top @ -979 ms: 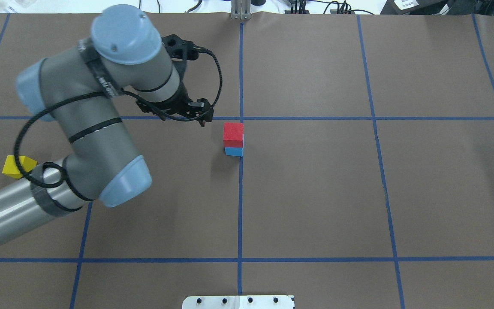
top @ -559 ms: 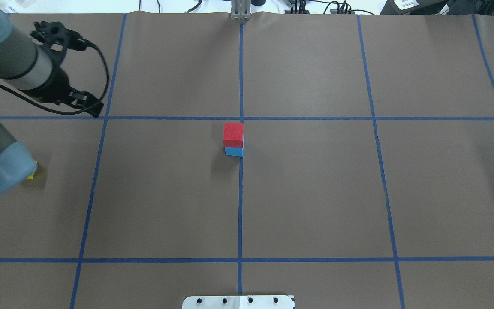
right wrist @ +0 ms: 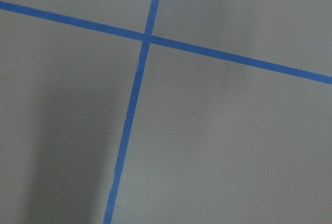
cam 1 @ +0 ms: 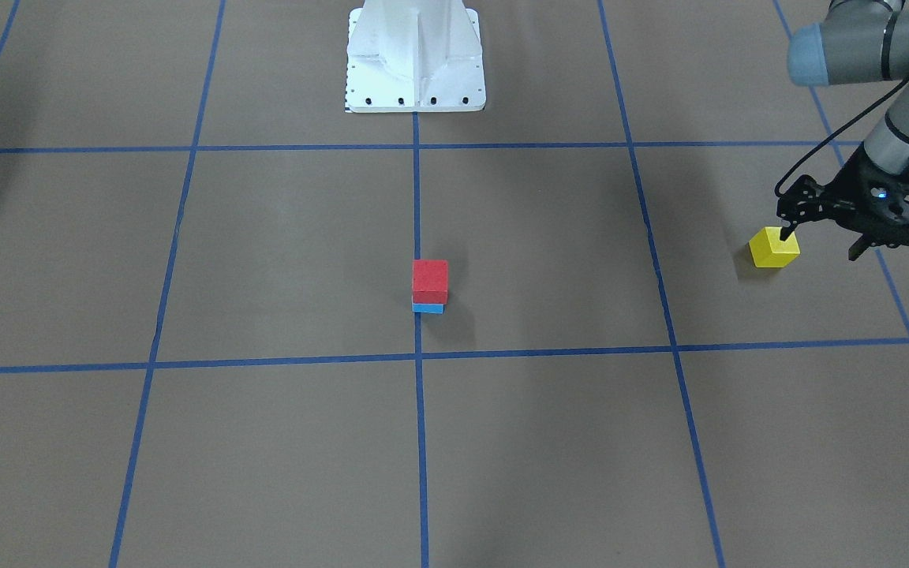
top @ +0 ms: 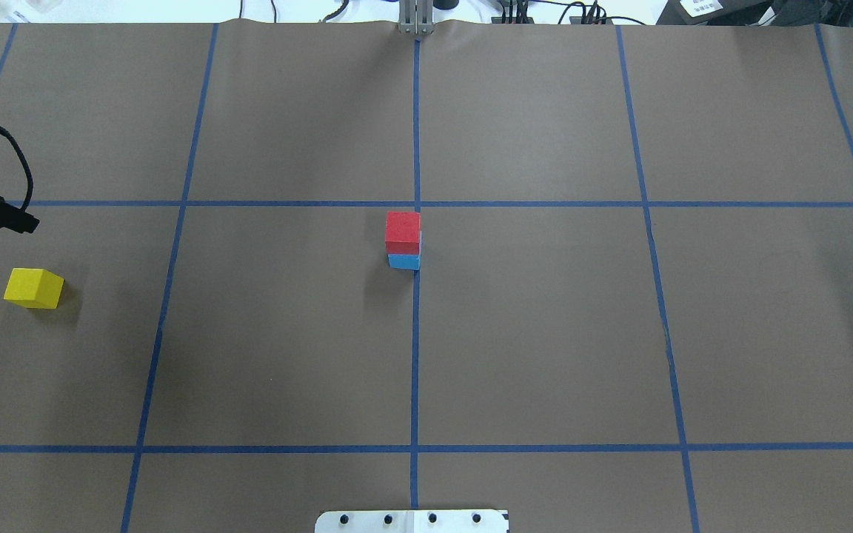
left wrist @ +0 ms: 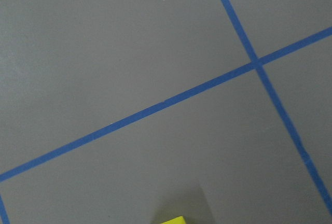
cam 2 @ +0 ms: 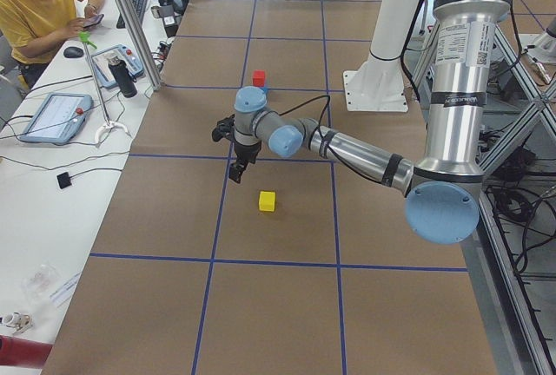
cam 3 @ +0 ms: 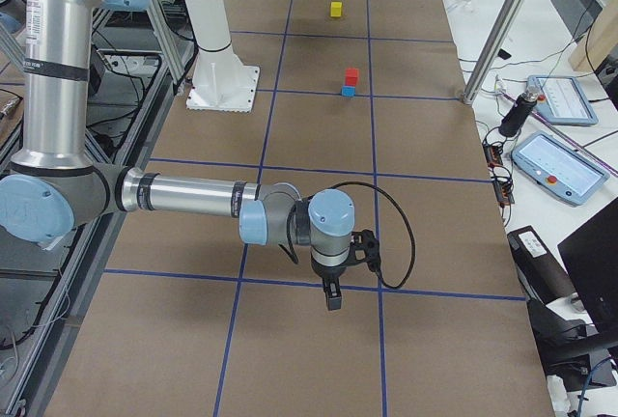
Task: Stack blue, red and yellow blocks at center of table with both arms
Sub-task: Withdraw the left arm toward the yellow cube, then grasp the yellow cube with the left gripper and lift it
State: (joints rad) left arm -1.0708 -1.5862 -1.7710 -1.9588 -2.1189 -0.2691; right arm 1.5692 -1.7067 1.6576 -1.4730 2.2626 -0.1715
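Note:
A red block (top: 403, 232) sits on a blue block (top: 403, 262) at the table's centre, also seen in the front-facing view (cam 1: 430, 281). A yellow block (top: 34, 288) lies alone on the brown paper near the table's left end, also in the front-facing view (cam 1: 774, 247). My left gripper (cam 1: 821, 241) hovers open and empty just beyond the yellow block on the far side from my base. In the overhead view only one of its fingers (top: 18, 220) shows at the left edge. The left wrist view shows only the yellow block's corner (left wrist: 174, 220). My right gripper (cam 3: 331, 296) shows only in the exterior right view, empty over the paper, and I cannot tell whether it is open or closed.
Blue tape lines (top: 415, 333) divide the brown paper into squares. The white base plate (top: 412, 520) is at the near edge. A metal post (top: 416, 18) stands at the far edge. An operator (cam 2: 39, 6) and tablets (cam 2: 56, 116) are at the side bench.
My left arm has swung from beside the red-on-blue stack out to the table's left end, uncovering the yellow block. The stack and the yellow block have not moved.

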